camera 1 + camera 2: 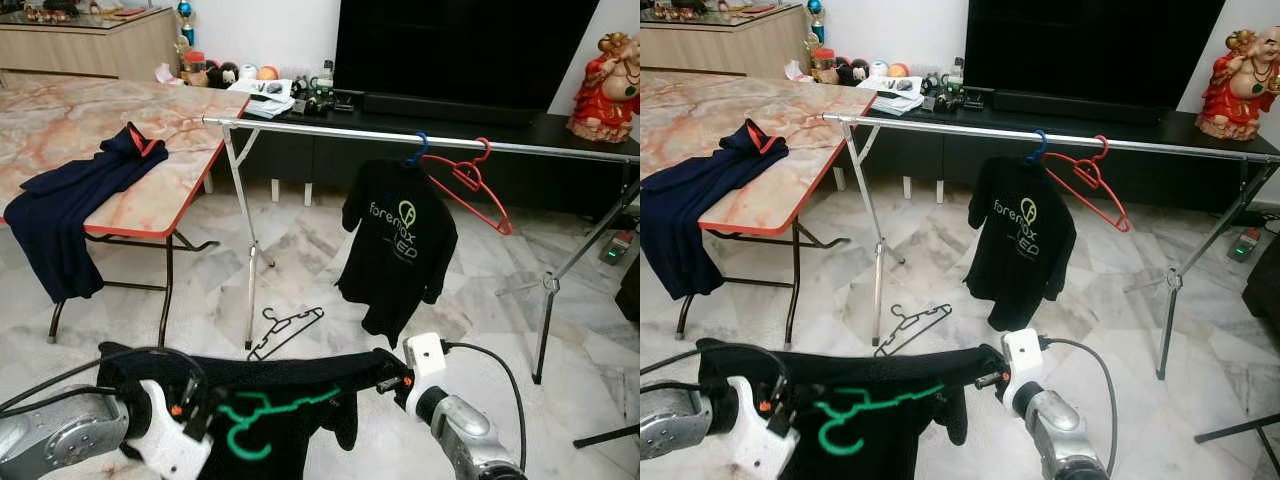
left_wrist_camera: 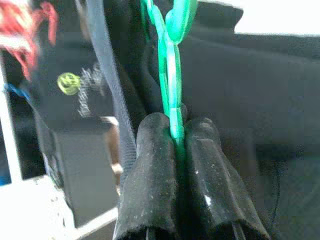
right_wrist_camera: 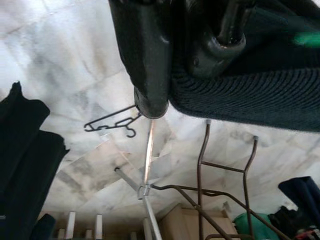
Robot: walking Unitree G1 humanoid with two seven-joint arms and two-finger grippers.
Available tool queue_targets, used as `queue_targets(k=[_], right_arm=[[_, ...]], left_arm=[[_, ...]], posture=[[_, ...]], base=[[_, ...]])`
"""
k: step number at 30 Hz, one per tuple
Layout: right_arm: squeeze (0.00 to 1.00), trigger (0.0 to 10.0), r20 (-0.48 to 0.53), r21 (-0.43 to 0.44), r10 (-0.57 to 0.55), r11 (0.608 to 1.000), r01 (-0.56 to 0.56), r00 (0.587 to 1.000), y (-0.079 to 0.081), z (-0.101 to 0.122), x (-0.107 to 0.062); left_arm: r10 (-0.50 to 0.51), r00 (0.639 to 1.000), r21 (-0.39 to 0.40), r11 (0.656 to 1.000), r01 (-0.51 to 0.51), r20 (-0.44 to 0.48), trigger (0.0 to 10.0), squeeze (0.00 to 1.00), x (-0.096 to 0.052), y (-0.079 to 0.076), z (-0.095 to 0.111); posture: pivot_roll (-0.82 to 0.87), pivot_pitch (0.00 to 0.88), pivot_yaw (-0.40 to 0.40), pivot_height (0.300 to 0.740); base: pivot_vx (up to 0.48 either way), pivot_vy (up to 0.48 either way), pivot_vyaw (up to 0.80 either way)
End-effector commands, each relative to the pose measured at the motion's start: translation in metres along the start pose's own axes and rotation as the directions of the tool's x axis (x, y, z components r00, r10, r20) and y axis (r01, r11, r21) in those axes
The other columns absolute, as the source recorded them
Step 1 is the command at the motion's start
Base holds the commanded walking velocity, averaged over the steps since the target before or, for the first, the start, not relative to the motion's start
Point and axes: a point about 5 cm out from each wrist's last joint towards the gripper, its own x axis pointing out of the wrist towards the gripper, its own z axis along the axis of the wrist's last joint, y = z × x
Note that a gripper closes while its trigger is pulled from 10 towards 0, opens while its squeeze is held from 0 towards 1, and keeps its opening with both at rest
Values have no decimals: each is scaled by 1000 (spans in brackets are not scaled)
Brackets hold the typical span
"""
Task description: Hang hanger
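Your left claw is clamped on the green hanger; your right claw pinches the black shirt below the rail

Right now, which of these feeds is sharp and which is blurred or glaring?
Both eye views are sharp and evenly lit, the rail crisp. The left wrist view is soft: the green hanger between the left pincer reads, the background smears. The right wrist view is clear on the floor, its close fingers dark.
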Motion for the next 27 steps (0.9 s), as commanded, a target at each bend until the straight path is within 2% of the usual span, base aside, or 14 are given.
queue_targets(k=[1, 6, 8, 11, 13, 16, 18, 22, 24, 27], right_arm=[[0, 0, 28, 11, -127, 992, 127, 991, -28, 7, -13], [0, 0, 10, -1, -99, 995, 99, 995, -23, 3, -12], [0, 0, 2, -9, -89, 996, 89, 996, -22, 1, -12], [0, 0, -14, -14, -83, 996, 83, 996, -22, -4, -14], [0, 0, -41, -23, -83, 996, 82, 996, -22, -11, -18], [0, 0, -63, -32, -94, 995, 93, 994, -25, -17, -22], [0, 0, -81, -52, -92, 995, 88, 992, -26, -21, -25], [0, 0, -100, -62, -92, 994, 86, 991, -27, -25, -29], [0, 0, -109, -72, -84, 994, 76, 991, -27, -26, -29], [0, 0, -126, -96, -79, 993, 67, 989, -29, -28, -32]], left_arm=[[17, 999, 17, 1000, -17, -36, 10000, 0, -12, -3, -10], [77, 997, 33, 996, -78, 22, 10000, 0, -15, -4, -6], [96, 995, -22, 995, -96, -28, 10000, 0, -19, -7, -13], [122, 992, -78, 989, -125, -41, 10000, 0, -21, -9, -15], [123, 992, -74, 989, -124, -27, 10000, 0, -24, -13, -14], [142, 990, -109, 984, -141, 0, 10000, 0, -26, -16, -11], [218, 976, -156, 964, -213, 20, 10000, 0, -29, -12, -8], [247, 965, -114, 965, -236, 90, 10000, 0, -30, -6, -2], [221, 973, -110, 971, -213, 70, 10000, 0, -30, -8, -6], [237, 968, -123, 966, -226, 82, 10000, 0, -33, -9, -7]], posture=[[164, 10, -69, 740], [170, 13, -71, 740], [169, 13, -72, 740], [172, 16, -79, 740], [170, 18, -80, 740], [169, 20, -80, 740], [170, 20, -82, 740], [171, 21, -84, 740], [173, 18, -82, 740], [168, 17, -82, 740]], base=[[0, 0, 0], [0, 0, 0], [0, 0, 0], [0, 0, 0], [0, 0, 0], [0, 0, 0], [0, 0, 0], [0, 0, 0], [0, 0, 0], [0, 0, 0]])
